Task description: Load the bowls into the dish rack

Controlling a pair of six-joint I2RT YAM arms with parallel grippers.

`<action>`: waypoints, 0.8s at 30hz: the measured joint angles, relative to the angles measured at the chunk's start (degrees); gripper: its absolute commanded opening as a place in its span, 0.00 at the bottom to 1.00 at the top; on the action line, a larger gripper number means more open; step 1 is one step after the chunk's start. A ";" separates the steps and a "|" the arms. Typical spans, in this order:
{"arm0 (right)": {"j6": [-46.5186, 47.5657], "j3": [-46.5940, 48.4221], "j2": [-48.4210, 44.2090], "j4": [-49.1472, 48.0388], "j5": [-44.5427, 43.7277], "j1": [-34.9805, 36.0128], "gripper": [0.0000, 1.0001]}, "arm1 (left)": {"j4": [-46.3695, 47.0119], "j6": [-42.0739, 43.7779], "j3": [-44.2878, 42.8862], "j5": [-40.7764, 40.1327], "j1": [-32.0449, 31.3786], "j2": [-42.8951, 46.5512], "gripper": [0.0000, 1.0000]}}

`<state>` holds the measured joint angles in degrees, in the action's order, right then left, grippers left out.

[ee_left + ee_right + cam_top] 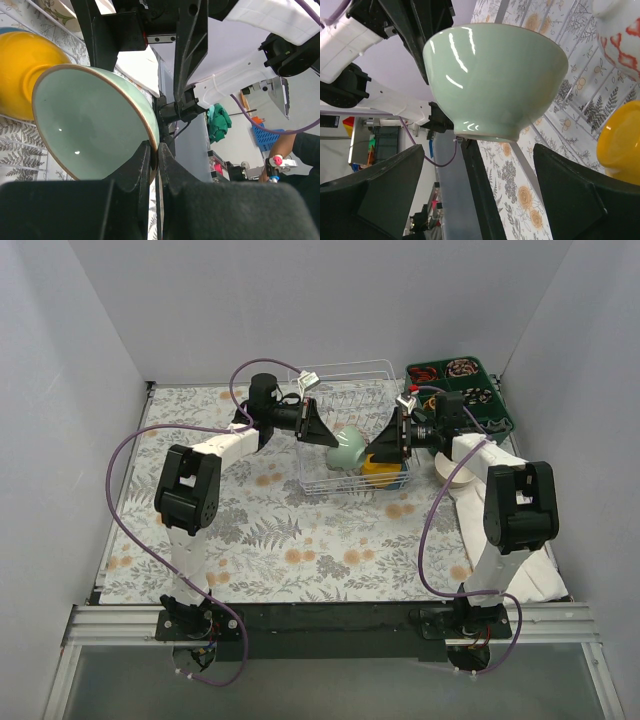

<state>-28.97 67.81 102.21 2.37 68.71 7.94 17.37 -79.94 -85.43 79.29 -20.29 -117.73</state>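
My left gripper point(318, 427) is shut on the rim of the pale mint green bowl point(346, 450) and holds it over the white wire dish rack point(345, 380). In the left wrist view the fingers point(142, 165) pinch the bowl's rim point(95, 120). My right gripper point(388, 445) is open and empty, facing the mint bowl's underside point(495, 85) from the right. An orange-yellow bowl point(381, 468) sits in the rack's front right, also in the left wrist view point(20, 70) and the right wrist view point(620, 145). A red-and-white patterned bowl point(620, 35) shows in the right wrist view. A cream bowl point(458, 474) lies by the right arm.
A dark green compartmented tray point(460, 390) of small items stands at the back right. A white cloth point(520, 570) lies along the right side. The floral mat point(280, 540) covers the table in front of the rack.
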 measured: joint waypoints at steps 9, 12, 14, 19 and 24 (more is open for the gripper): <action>-6.95 0.33 0.72 -7.04 -0.61 2.45 0.92 | 1.70 -1.51 0.00 -0.59 0.09 -0.15 0.00; -8.02 0.31 1.36 -7.39 -0.85 2.93 0.87 | 2.19 -2.05 0.00 -0.68 0.15 -0.15 0.00; -8.48 0.22 1.57 -7.45 -1.01 3.13 0.86 | 2.60 -2.29 0.00 -0.87 0.28 -0.15 0.00; -9.05 0.17 1.99 -7.72 -1.27 3.45 0.80 | 2.86 -2.67 0.00 -0.90 0.37 -0.15 0.00; -9.84 -0.04 2.27 -8.44 -1.88 3.48 0.74 | 2.84 -2.82 0.00 -0.94 0.37 -0.15 0.00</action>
<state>-38.81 67.77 104.49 -6.07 66.83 11.42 20.21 -82.76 -85.43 78.35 -19.92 -117.89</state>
